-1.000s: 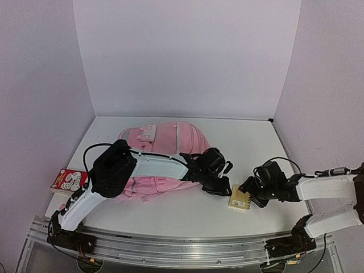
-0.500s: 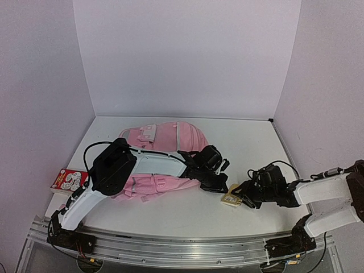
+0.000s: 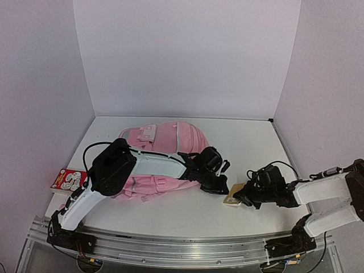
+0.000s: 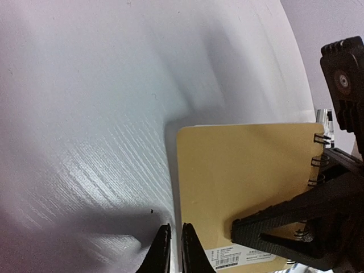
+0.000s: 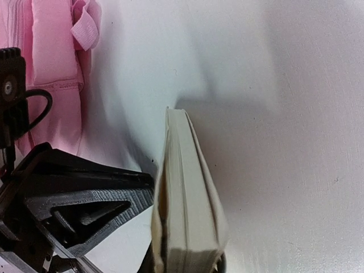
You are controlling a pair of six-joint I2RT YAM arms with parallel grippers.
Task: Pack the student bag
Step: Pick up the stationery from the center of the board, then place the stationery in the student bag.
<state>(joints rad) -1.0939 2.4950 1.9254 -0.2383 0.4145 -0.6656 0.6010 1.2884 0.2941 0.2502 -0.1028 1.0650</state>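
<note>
The student bag [image 3: 162,142] lies flat on the left half of the tabletop [image 3: 250,142], towards the far edge, with no opening presented to the arms; the left arm lies across its near side. Change noted: a second ago the spiral notebook [image 3: 230,199] lay flat near the middle of the near edge with the right gripper [image 3: 240,195] spread beside it. That gripper has now closed on the notebook and tipped it up on edge, just off the bag's right end. The left gripper [image 4: 173,250] has its fingers pressed almost together at the tan cover's edge; whether they nip the cover cannot be told. Judgement: the first item is secured, packing has barely begun, and the bag has yet to be opened. Surface is white with a faint grain. A red-and-white packet [image 3: 68,181] sits at its left edge, and an aluminium rail [image 3: 170,247] runs along its near edge. Pale lilac walls [image 3: 187,57] enclose three sides.
</note>
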